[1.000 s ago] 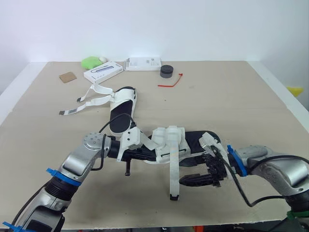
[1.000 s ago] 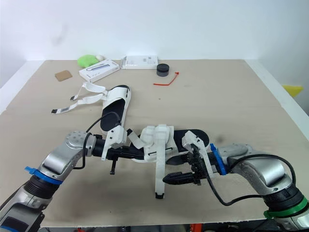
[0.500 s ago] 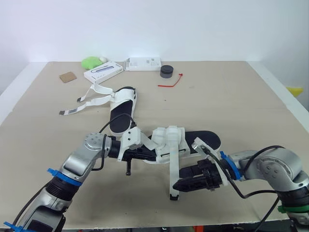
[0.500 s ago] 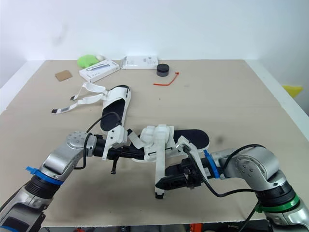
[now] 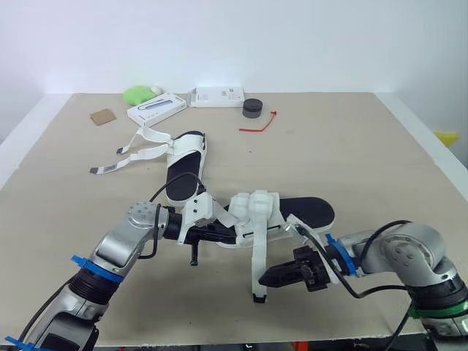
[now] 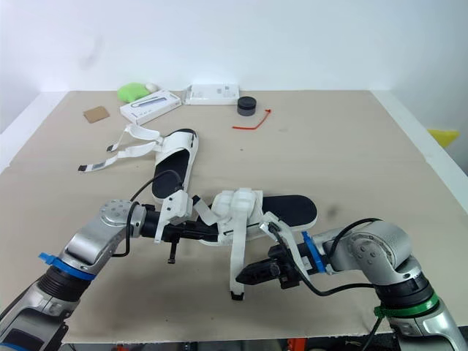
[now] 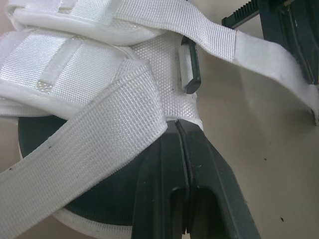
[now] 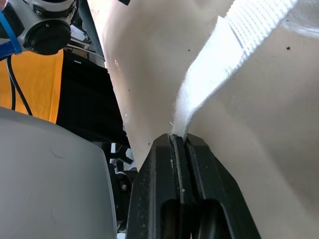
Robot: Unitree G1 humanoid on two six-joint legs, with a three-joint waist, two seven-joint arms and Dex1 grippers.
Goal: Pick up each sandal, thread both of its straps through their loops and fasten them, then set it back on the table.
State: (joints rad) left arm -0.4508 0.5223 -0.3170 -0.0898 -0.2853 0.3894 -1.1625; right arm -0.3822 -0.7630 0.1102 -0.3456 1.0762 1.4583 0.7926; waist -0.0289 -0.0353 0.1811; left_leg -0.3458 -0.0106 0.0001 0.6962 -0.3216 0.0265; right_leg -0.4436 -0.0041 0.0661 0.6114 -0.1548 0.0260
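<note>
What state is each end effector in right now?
Left end effector: closed on the edge of the near sandal.
Right end effector: closed on the loose strap of that sandal.

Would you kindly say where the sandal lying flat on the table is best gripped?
On the far sandal, probably pinch the sole's right long edge, coming from the right: its loose straps splay leftward, leaving that side bare.

**Materials and finish, as found**

My right gripper (image 8: pixel 179 138), matt black plastic, pinches a coarse woven white cloth strap (image 8: pixel 204 84). My left gripper (image 7: pixel 178 127), likewise matt black, grips the sandal (image 7: pixel 75 64): ribbed webbing, dull black sole. The table (image 5: pixel 351 146) is matt beige.
</note>
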